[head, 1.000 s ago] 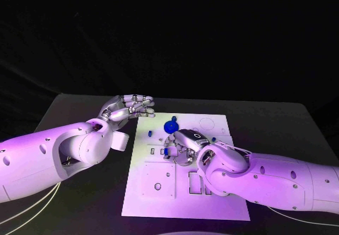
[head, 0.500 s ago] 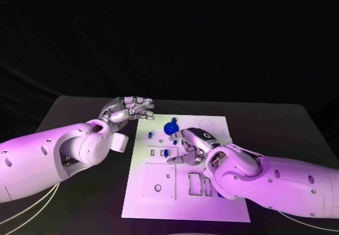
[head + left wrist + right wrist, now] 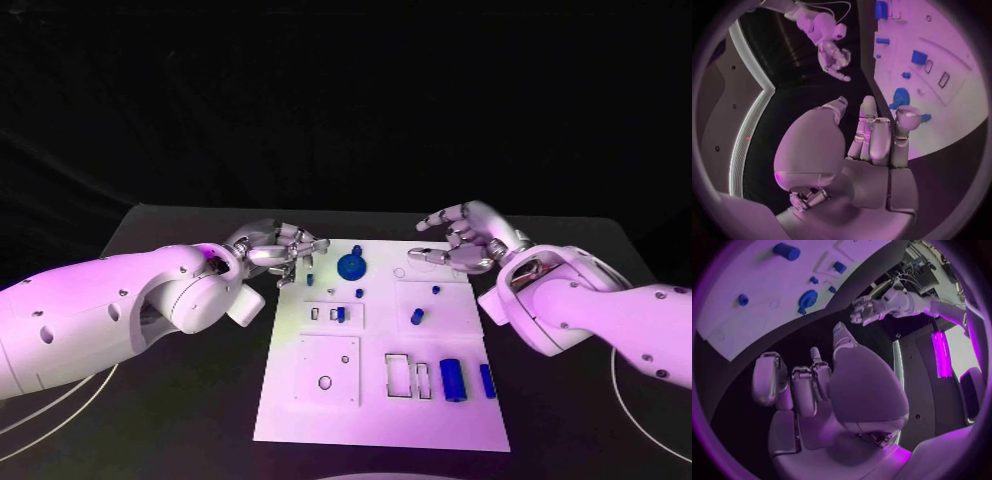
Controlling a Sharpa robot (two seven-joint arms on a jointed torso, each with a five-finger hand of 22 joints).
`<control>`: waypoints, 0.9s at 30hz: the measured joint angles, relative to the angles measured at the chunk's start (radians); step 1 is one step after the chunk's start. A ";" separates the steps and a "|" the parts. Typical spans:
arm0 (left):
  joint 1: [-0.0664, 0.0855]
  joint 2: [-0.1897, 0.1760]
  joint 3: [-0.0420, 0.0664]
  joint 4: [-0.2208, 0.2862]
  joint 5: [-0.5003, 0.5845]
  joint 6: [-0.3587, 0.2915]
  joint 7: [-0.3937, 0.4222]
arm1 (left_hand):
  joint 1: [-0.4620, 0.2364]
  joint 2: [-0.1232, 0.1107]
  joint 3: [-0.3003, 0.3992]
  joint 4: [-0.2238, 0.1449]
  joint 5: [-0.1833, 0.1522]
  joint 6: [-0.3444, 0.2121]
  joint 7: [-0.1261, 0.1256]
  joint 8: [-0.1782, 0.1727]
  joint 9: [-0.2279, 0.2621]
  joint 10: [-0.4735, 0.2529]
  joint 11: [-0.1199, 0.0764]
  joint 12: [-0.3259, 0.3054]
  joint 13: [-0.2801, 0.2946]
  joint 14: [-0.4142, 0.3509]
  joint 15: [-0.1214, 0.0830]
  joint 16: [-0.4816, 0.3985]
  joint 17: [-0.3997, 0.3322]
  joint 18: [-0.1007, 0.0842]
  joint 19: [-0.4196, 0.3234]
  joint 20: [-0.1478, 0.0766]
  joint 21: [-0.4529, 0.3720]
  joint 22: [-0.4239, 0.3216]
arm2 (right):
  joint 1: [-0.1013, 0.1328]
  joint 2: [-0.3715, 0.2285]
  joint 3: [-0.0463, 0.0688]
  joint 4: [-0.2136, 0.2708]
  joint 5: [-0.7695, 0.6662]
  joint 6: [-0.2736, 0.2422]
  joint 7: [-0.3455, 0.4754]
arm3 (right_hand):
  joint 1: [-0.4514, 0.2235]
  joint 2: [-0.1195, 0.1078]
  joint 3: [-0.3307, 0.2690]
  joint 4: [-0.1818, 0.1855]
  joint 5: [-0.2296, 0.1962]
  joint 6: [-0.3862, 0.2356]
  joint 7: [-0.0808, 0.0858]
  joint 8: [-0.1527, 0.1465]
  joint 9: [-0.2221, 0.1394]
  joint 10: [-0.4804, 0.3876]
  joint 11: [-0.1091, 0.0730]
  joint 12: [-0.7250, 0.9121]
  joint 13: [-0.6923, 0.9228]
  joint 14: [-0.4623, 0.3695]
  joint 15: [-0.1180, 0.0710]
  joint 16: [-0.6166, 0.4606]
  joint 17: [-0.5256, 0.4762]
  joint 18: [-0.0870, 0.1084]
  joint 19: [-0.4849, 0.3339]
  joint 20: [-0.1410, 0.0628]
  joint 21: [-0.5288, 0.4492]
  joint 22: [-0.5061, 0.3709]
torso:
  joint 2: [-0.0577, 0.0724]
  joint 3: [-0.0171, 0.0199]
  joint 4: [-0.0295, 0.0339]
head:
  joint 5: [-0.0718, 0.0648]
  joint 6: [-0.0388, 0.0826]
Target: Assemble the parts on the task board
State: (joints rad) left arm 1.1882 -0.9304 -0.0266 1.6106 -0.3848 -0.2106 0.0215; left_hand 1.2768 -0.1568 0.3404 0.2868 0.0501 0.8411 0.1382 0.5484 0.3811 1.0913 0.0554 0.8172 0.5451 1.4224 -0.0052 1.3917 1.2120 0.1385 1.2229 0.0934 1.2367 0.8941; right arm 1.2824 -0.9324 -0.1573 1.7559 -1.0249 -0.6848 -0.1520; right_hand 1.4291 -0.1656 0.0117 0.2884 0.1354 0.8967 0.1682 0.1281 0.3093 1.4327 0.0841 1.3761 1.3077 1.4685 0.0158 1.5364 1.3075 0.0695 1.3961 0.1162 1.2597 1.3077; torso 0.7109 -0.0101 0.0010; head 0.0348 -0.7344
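The white task board (image 3: 378, 420) lies in the middle of the black table. On it are a round blue disc (image 3: 351, 266), a small blue piece (image 3: 417, 316) standing in a square recess, another (image 3: 339, 314) to its left, and two blue cylinders (image 3: 453, 378) near the right edge. My left hand (image 3: 281, 247) hovers over the board's far left corner with loosely curved fingers, holding nothing. My right hand (image 3: 462, 236) hangs above the far right corner, fingers spread and empty. In the left wrist view my left hand (image 3: 873, 140) points toward the disc (image 3: 900, 96). The right wrist view has my right hand (image 3: 811, 385) off the board (image 3: 748, 290).
Several empty rectangular slots (image 3: 408, 375) and a panel with an oval hole (image 3: 325, 380) fill the board's near half. Bare black table (image 3: 159, 420) lies on both sides of the board.
My right hand has lifted off the board's middle and swung to the far right corner, uncovering the small blue piece in its recess. My left hand has sunk slightly toward the board.
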 measured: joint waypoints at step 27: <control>0.038 0.201 -0.024 -0.130 -0.507 0.267 -0.500 | -0.180 0.064 -0.106 0.010 0.000 -0.032 -0.049 0.252 0.174 0.069 -0.036 0.376 0.351 0.046 -0.030 0.083 0.096 -0.015 0.051 -0.024 0.111 0.165 | 0.023 -0.018 -0.001 -0.098 0.234 -0.002 0.062 | -0.004 0.004 0.000 0.000 0.000 0.000 0.000 0.003 0.001 -0.004 -0.004 -0.006 0.000 0.000 0.000 -0.004 0.000 0.000 -0.003 -0.004 -0.013 0.000 | -0.041 0.0160 0.0021 | 0.022 -0.052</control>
State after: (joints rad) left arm 1.2266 -0.7295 -0.0506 1.4805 -0.8920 0.0562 -0.4782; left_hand 1.0968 -0.0927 0.2345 0.2967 0.0501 0.8096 0.0889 0.8004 0.5554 1.1602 0.0197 1.1928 0.8959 1.4687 -0.0357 1.4743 1.3080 0.1234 1.2742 0.0699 1.3475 1.0590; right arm 1.3056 -0.9500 -0.1582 1.6577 -0.7906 -0.6870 -0.0902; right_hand 1.4251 -0.1616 0.0116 0.2884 0.1355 0.8966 0.1682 0.1314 0.3099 1.4291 0.0805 1.3699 1.3074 1.4684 0.0158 1.5326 1.3074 0.0693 1.3926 0.1127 1.2471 1.3074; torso 0.6699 0.0059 0.0031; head 0.0568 -0.7865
